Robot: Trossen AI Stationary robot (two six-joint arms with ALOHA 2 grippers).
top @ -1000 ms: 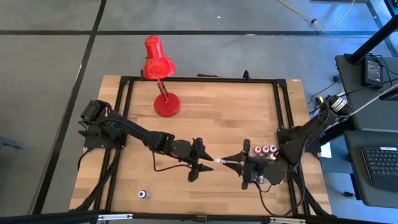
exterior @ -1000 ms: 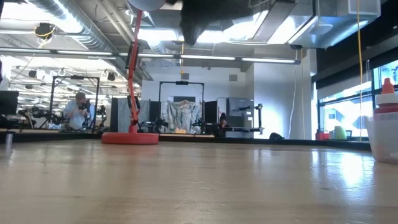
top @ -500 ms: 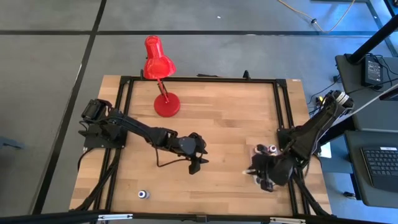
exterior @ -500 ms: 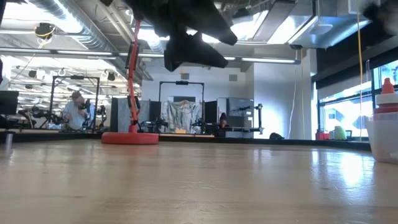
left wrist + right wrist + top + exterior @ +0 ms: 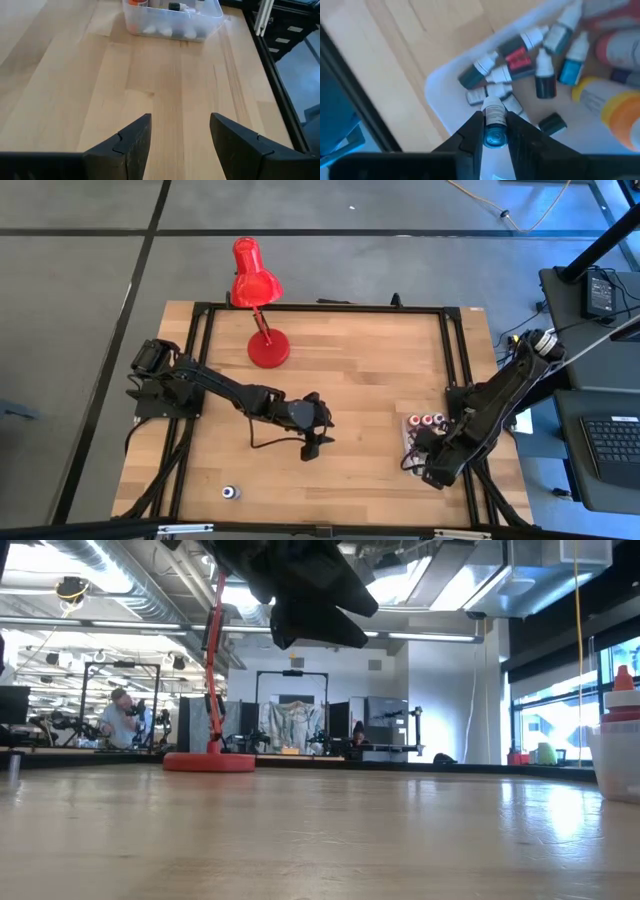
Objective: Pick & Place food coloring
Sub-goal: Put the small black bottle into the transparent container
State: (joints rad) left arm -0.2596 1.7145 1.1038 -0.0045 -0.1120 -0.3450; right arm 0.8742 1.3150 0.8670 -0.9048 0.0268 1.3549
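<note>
My right gripper (image 5: pixel 494 120) is shut on a tiny blue food coloring bottle (image 5: pixel 494 127) with a white ribbed cap. It hangs over the near end of the clear tub (image 5: pixel 445 95) at the table's right (image 5: pixel 425 427), where several more bottles (image 5: pixel 520 55) lie. One loose bottle (image 5: pixel 231 492) sits on the table near the front left. My left gripper (image 5: pixel 320 428) hovers open over the table's middle, nothing between its fingers (image 5: pixel 180 120). It points toward the tub (image 5: pixel 172 22). My right gripper pinches the bottle's blue body (image 5: pixel 494 136) between its two fingers, one on each side. The fingers point steeply down from above and lie along the bottle, whose white cap (image 5: pixel 494 111) sticks out past the fingertips toward the tub. The bottle is lifted clear.
A red desk lamp (image 5: pixel 262 310) stands at the table's far side, left of centre. Black frame rails (image 5: pixel 455 350) border the table. Bare wood lies between the two grippers. Larger bottles with orange and red parts (image 5: pixel 620 115) stand in the tub's far end.
My right gripper has left the table's middle, where it met my left gripper tip to tip. It carried the bottle toward the right edge and the tub, dropping lower, rolling and tipping from level to pointing down. My left gripper drew back slightly leftward and tipped lower, staying open.
</note>
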